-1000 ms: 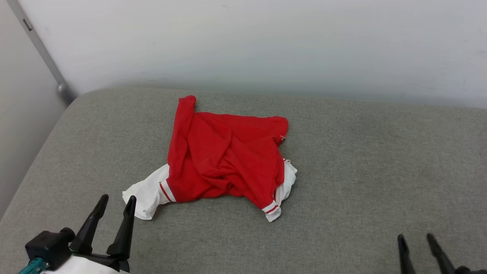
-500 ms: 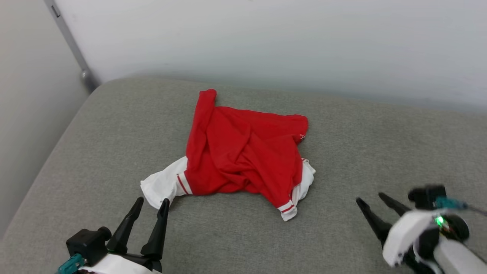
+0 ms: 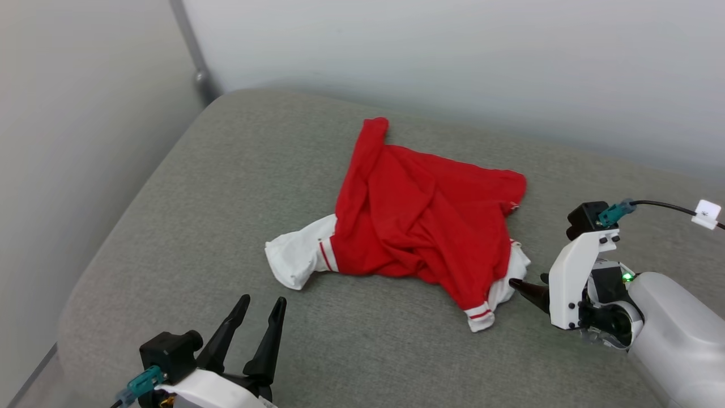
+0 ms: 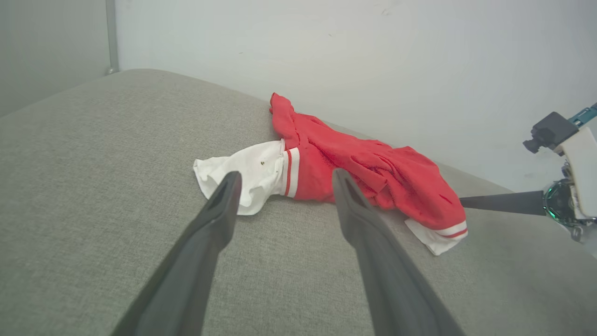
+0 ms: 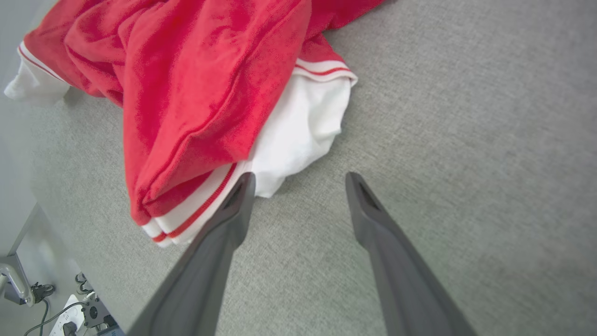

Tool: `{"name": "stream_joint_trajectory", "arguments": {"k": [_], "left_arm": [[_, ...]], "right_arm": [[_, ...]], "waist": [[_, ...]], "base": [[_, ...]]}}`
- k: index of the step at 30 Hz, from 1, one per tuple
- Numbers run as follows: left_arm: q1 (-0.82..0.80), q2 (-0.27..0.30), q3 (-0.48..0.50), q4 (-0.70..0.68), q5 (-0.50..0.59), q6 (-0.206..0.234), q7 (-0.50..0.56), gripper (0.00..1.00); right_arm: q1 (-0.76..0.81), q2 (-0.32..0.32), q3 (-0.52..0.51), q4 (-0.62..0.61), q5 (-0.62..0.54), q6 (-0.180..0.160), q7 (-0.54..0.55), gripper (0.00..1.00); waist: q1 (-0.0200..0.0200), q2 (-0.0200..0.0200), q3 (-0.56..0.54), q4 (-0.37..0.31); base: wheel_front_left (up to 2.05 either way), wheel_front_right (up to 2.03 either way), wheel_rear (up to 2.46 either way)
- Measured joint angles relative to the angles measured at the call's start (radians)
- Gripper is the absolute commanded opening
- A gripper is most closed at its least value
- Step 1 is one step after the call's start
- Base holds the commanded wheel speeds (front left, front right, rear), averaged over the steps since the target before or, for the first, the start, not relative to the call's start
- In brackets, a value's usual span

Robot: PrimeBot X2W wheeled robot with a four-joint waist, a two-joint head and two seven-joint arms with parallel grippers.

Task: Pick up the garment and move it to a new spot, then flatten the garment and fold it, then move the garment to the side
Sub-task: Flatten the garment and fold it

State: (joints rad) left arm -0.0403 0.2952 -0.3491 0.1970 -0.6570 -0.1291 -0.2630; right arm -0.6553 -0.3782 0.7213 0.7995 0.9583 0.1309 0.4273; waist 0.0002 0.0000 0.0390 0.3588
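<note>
Nearest, the left pincer hangs spread and empty, a little short of one white sleeve. The right pincer, also spread and empty, has its tips just beside the other white sleeve. The garment lies crumpled on the grey cushion, unlifted, so the pick-up is in hand. Next, I judge, each pincer must close on cloth. Nothing blocks them, though the wall stands close behind.
</note>
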Motion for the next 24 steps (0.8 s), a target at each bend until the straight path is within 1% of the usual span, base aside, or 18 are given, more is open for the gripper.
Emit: {"name": "stream_joint_trajectory", "arguments": {"k": [3,9,10,11,12,14,16,17,19,24], "left_arm": [[-0.012,-0.003,-0.016,0.018,-0.013,0.000,0.000,1.00],[-0.054,-0.008,-0.058,0.040,-0.035,0.000,0.000,1.00],[-0.078,-0.019,-0.074,0.054,-0.045,0.000,0.000,1.00],[-0.082,-0.021,-0.076,0.058,-0.049,0.000,0.000,1.00],[-0.084,-0.022,-0.079,0.061,-0.050,0.000,0.000,1.00],[-0.087,-0.023,-0.082,0.066,-0.051,0.000,0.000,1.00],[-0.085,-0.020,-0.078,0.070,-0.052,0.000,0.000,1.00],[-0.082,-0.017,-0.072,0.072,-0.052,0.000,0.000,1.00],[-0.071,-0.015,-0.065,0.072,-0.053,0.000,0.000,1.00],[-0.042,-0.011,-0.038,0.068,-0.052,0.000,0.000,1.00]], "right_arm": [[-0.029,0.011,0.028,0.057,0.001,0.000,0.037,1.00],[-0.055,0.044,0.072,0.151,-0.006,0.000,0.030,1.00],[-0.067,0.073,0.089,0.205,-0.002,0.000,0.012,0.97],[-0.068,0.078,0.086,0.215,0.006,0.000,0.000,0.69],[-0.070,0.082,0.091,0.222,0.009,0.000,0.000,0.00],[-0.072,0.085,0.109,0.217,0.014,0.000,0.010,0.00],[-0.071,0.088,0.112,0.204,0.043,0.000,0.014,0.00],[-0.071,0.080,0.122,0.184,0.044,0.000,0.013,0.00],[-0.071,0.053,0.140,0.149,0.047,0.000,0.016,0.00],[-0.076,-0.048,0.141,0.026,0.077,0.000,0.038,0.00]], "waist": [[0.0000,0.0000,0.006,0.033],[-0.0001,0.0000,0.023,0.096],[-0.0001,0.0000,0.036,0.129],[-0.0001,0.0000,0.038,0.133],[-0.0001,0.0000,0.040,0.135],[-0.0001,0.0000,0.037,0.134],[-0.0001,0.0000,0.030,0.121],[-0.0001,0.0000,0.027,0.112],[-0.0001,0.0000,0.020,0.090],[-0.0001,0.0000,0.002,0.019]], "base": [[0.00,0.00,0.00],[0.00,0.00,0.00],[0.00,0.00,0.00],[0.00,0.00,0.00],[0.00,0.00,0.00],[0.00,0.00,0.00],[0.00,0.00,0.00],[0.00,0.00,0.00],[0.00,0.00,0.00],[0.00,0.00,0.00]]}}
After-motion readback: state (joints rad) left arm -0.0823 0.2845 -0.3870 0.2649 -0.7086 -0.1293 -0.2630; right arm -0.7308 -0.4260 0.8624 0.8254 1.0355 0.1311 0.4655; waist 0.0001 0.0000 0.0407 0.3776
